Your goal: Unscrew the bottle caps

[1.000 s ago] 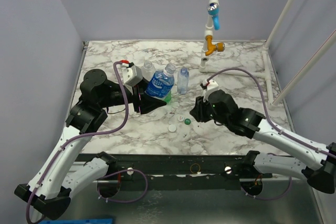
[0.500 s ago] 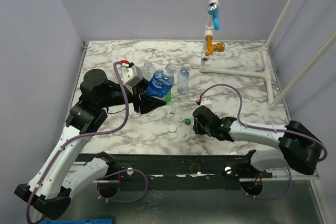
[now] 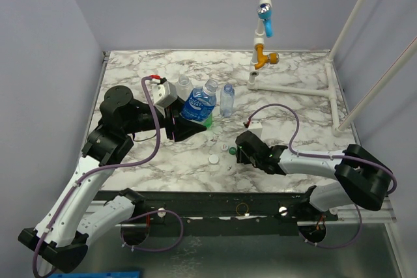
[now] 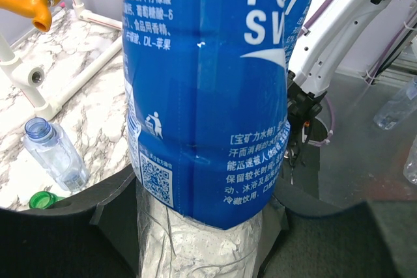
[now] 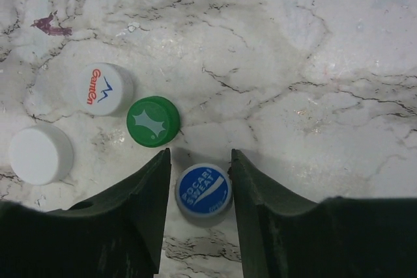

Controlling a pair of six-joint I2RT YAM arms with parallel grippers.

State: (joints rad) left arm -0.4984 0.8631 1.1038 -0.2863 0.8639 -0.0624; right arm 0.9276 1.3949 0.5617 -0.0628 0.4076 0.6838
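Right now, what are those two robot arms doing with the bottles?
The left claw is gripping a blue-label bottle, which leans a bit. The right claw is low over the table, open, with a blue cap sitting between its fingers. A green cap and two white caps lie loose beside it. So four caps are off.

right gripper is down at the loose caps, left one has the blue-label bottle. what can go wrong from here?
1. The blue cap sits between the right gripper's fingers with hardly any gap. Lifting off may drag or flick it into the green cap right beside it.
2. The left gripper holds the blue-label bottle tilted, and its cap is off. If there is liquid inside, it might spill.
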